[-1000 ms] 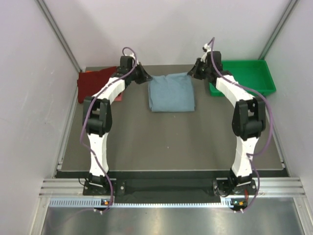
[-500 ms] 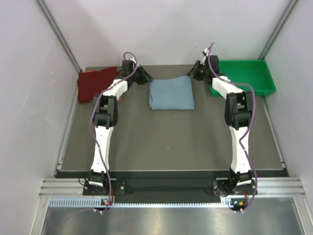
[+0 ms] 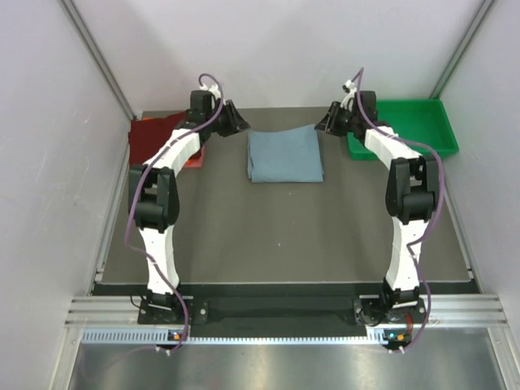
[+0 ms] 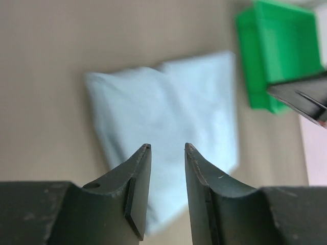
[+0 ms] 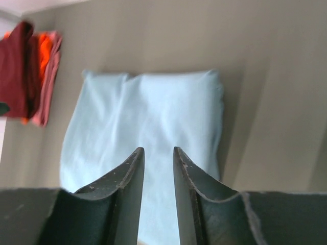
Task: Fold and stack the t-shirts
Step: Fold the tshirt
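We see grey-blue shirt [image 3: 284, 156] lying folded, flat rectangle, mid-table [image 3: 276, 236] toward far edge, nothing gripping it. Left gripper [image 4: 167, 148] and right gripper [image 5: 158, 149] hover off its far corners, fingers parted, empty; second ago both were closed there. We judge fold released, done. Stacking remains: red shirt [image 3: 154, 138], orange shirt [image 5: 45, 43] peeking beside it, far-left corner.

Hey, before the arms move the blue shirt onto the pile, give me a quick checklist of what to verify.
1. Blue shirt folded into a rectangle: ok.
2. Left gripper open, holding nothing: ok.
3. Right gripper open, holding nothing: ok.
4. Red shirt lying on the orange shirt: ok.
5. Their edges squared: cannot tell, the left arm covers part.
6. Green tray out of the way: ok, far right.
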Tool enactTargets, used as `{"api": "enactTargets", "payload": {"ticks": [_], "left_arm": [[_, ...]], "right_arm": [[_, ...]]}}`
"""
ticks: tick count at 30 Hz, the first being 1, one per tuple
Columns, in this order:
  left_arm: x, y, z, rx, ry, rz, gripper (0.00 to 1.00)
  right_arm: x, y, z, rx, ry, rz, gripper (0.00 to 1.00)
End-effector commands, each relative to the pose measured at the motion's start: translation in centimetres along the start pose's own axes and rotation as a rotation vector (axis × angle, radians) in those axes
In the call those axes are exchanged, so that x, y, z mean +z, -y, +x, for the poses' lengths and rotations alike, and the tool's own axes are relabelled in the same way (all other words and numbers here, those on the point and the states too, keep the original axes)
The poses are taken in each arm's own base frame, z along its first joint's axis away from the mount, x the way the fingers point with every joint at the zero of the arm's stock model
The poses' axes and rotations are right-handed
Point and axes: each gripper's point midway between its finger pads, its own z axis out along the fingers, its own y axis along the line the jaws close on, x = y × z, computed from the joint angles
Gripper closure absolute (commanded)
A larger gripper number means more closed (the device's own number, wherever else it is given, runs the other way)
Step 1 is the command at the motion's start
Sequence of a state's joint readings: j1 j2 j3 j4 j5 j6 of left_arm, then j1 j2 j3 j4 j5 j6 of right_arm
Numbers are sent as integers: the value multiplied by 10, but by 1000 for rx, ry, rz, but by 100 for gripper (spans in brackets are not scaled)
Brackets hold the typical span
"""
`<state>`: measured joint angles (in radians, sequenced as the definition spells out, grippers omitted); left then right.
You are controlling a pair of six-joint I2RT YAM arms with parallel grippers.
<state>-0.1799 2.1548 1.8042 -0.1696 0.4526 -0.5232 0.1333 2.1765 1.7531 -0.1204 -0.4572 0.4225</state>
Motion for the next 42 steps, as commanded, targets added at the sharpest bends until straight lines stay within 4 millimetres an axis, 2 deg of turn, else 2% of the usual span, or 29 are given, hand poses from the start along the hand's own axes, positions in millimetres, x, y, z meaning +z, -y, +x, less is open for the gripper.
{"api": "enactTargets", "payload": {"ticks": [1, 2, 3, 4, 6, 8, 9, 11, 12, 13, 15, 16, 18, 19, 23, 24, 26, 27, 28, 29, 30, 31, 33, 36, 37, 39, 42], "left_arm": [[-16, 59, 21, 121, -11, 127, 62], [-9, 63, 45, 141, -51, 125, 62], [-7, 64, 54, 153, -60, 120, 62], [1, 56, 65, 150, -76, 98, 62], [15, 45, 83, 114, -115, 95, 63], [23, 35, 87, 99, -120, 76, 63], [31, 23, 96, 94, -134, 54, 63], [40, 6, 98, 96, -121, 8, 62], [48, -7, 105, 87, -135, -10, 62], [51, -12, 103, 80, -129, -18, 62], [58, -30, 106, 49, -134, -33, 62], [61, -33, 98, 37, -108, -26, 62], [65, -34, 94, 22, -99, -4, 62], [65, -29, 87, 16, -90, 12, 62], [54, -4, 73, 25, -80, 77, 60], [44, 8, 64, 35, -69, 94, 60], [33, 16, 59, 50, -66, 98, 59], [19, 24, 53, 56, -68, 90, 59], [12, 22, 57, 73, -75, 72, 59], [-2, 30, 49, 90, -57, 58, 58], [-9, 29, 51, 97, -61, 36, 58], [-16, 15, 64, 106, -87, -17, 57], [-34, 10, 77, 115, -105, -51, 54], [-48, 4, 94, 121, -133, -63, 52], [-49, 0, 108, 109, -159, -56, 52], [-50, -7, 127, 84, -198, -57, 53], [-45, -10, 139, 72, -220, -39, 53]], "right_arm": [[-25, -40, 9, -90, -51, -122, 71], [-24, -39, 19, -84, -73, -125, 72], [-22, -38, 24, -80, -86, -130, 72], [-19, -31, 33, -66, -109, -121, 72], [-13, -23, 47, -56, -139, -112, 73], [-7, -10, 58, -43, -164, -90, 73], [-3, -5, 60, -48, -166, -74, 73], [6, 9, 69, -34, -180, -50, 73], [9, 12, 70, -32, -180, -43, 73], [14, 20, 77, -21, -194, -32, 73], [18, 28, 78, -22, -195, -9, 73], [20, 32, 81, -20, -201, -2, 73], [21, 33, 82, -20, -205, 4, 73], [21, 33, 82, -20, -206, 5, 73], [10, 25, 74, -43, -197, 3, 72], [6, 23, 73, -41, -197, 6, 71], [-5, 13, 64, -53, -183, 1, 69], [-10, 11, 66, -47, -197, 1, 67], [-17, 4, 60, -54, -187, -5, 66], [-20, 2, 63, -59, -197, -3, 64], [-24, 2, 65, -61, -203, 2, 62], [-31, -2, 63, -67, -198, 3, 60], [-36, 6, 77, -62, -227, 32, 55], [-43, 10, 96, -44, -283, 46, 49], [-46, 12, 105, -32, -305, 48, 47], [-49, 12, 109, -39, -309, 51, 45], [-52, 21, 121, -41, -329, 76, 45]]}}
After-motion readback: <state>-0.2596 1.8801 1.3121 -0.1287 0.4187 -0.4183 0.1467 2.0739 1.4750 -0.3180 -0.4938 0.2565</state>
